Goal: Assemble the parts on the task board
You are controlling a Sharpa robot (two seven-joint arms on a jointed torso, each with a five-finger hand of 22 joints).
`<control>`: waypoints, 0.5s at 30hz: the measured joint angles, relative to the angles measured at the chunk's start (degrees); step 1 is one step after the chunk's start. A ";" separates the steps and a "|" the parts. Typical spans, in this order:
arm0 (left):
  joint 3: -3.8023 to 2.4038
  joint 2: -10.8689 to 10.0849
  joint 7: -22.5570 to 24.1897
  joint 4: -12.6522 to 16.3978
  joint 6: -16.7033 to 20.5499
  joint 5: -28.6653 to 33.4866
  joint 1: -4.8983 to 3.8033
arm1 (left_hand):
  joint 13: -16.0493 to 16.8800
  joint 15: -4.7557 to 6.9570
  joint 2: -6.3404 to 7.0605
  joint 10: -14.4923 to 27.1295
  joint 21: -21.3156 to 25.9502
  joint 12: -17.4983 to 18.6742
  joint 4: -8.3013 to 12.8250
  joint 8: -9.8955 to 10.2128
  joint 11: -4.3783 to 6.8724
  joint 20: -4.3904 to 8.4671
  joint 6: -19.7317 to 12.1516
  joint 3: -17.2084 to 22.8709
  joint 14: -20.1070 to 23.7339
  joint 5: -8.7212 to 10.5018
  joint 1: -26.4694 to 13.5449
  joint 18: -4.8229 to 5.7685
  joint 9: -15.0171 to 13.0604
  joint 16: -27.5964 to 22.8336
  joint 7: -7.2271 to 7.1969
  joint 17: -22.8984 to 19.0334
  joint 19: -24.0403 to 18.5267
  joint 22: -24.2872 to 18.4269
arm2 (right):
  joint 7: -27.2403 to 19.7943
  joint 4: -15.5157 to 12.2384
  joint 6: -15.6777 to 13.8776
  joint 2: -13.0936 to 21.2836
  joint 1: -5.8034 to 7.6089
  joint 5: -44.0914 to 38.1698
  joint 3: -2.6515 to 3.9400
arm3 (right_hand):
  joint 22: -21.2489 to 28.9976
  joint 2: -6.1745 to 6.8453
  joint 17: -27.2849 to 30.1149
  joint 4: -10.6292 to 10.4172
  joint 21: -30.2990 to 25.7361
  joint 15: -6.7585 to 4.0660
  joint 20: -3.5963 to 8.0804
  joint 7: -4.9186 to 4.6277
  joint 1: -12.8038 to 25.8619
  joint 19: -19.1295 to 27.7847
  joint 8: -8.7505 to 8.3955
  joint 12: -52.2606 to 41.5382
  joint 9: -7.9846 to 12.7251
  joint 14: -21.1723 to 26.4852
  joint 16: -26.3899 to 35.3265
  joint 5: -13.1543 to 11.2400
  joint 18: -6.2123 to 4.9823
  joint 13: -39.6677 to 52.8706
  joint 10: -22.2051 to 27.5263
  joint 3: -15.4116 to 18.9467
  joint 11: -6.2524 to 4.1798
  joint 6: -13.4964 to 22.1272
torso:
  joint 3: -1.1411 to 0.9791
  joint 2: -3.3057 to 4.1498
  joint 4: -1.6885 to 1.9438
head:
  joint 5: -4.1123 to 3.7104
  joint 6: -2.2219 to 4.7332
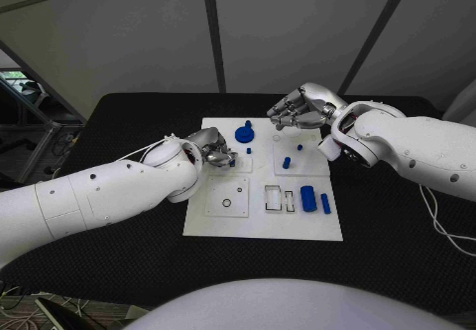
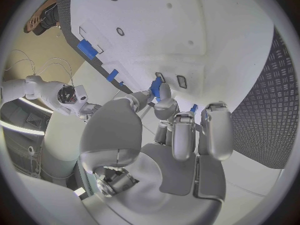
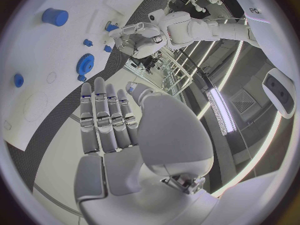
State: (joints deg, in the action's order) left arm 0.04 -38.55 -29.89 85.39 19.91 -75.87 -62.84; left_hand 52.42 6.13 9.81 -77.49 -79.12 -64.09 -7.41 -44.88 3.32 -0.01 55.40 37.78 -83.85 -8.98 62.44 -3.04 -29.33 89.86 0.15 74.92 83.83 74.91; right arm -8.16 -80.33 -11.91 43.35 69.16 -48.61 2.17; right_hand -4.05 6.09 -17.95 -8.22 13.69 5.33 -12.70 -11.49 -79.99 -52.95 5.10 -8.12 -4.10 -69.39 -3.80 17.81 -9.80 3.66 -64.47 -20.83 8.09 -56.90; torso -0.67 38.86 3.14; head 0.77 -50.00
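Near edge of task board (image 1: 260,230): bare white margin, black table (image 1: 129,254) around it; open room here for an approach.
Front row: blue cylinder (image 1: 307,199) and a thinner blue pin (image 1: 325,203) lie loose side by side, just right of two rectangular slots (image 1: 278,198).
Handling (judgement): parts look like small rigid plastic, light, smooth; the lying ones may roll, so pinch across the middle of the barrel.
Left hand (image 1: 215,155): low over the board's left-middle square, fingers curled; left wrist view shows fingertips (image 2: 164,92) closed on a small blue part (image 2: 155,87), held just at the plate near a slot.
Middle: short blue peg (image 1: 287,163) stands upright right of that hand, a tiny blue stud (image 1: 249,150) between them.
Far: blue gear (image 1: 244,134) stands near the board's back edge.
Right hand (image 1: 298,111): raised over the board's back right part, fingers loosely curled together, holding nothing (palm view confirms).
Clearance: wide between left hand and standing peg.
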 measured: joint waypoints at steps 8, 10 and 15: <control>-0.03 0.10 -0.23 -0.13 -0.65 -0.68 0.03 | 0.00 -0.01 -0.01 -0.12 0.00 0.00 0.00 0.00 0.11 0.00 -0.16 0.00 0.01 0.02 0.00 0.00 0.00 0.00 -0.14 0.00 0.00 0.00 | -0.02 -0.05 -0.01 0.03 0.00 0.00 0.00 | 0.00 0.00 0.00 0.00 0.00 0.00 0.00 0.00 0.00 0.00 0.00 0.00 0.00 0.00 0.00 0.00 0.00 0.00 0.00 0.00 0.00 0.00 | 0.02 0.00 -0.01 | -0.17 0.00; -0.05 0.13 -0.24 -0.20 -0.72 -0.77 0.03 | 0.00 -0.01 -0.01 -0.14 0.00 0.00 0.00 0.00 0.13 0.00 -0.16 0.00 0.01 0.03 0.00 0.01 0.00 0.00 -0.14 0.00 0.00 0.00 | -0.03 -0.05 -0.01 0.04 0.00 0.00 0.00 | 0.00 0.00 0.00 0.00 0.00 0.00 0.00 0.00 0.00 0.00 0.00 0.00 0.00 0.00 0.00 0.00 0.00 0.00 0.00 0.00 0.00 0.00 | 0.02 0.00 -0.01 | -0.17 0.00; -0.08 0.32 -0.24 -0.45 -0.77 -0.96 -0.01 | 0.00 -0.01 -0.01 -0.14 0.00 0.00 0.00 0.00 0.13 0.00 -0.16 0.00 0.01 -0.08 0.00 0.00 -0.12 0.00 -0.14 0.00 0.00 0.00 | -0.04 -0.06 -0.01 0.04 0.00 0.00 0.00 | 0.00 0.00 0.00 0.00 0.00 0.00 0.00 0.00 0.00 0.00 0.00 0.00 0.00 0.00 0.00 0.00 0.00 0.00 0.00 0.00 0.00 0.00 | 0.04 0.02 0.00 | -0.04 0.00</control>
State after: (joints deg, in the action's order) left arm -0.04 -38.23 -30.12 84.95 19.14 -76.83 -62.85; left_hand 52.43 6.11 9.80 -77.64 -79.12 -64.09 -7.41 -44.88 3.46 -0.01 55.24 37.78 -83.84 -9.06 62.44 -3.04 -29.44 89.86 0.01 74.92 83.83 74.91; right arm -8.20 -80.39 -11.92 43.40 69.16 -48.61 2.17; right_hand -4.06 6.09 -17.96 -8.22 13.69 5.32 -12.70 -11.49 -80.00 -52.95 5.10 -8.12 -4.10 -69.39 -3.80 17.81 -9.80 3.66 -64.47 -20.83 8.09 -56.90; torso -0.63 38.88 3.14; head 0.73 -50.00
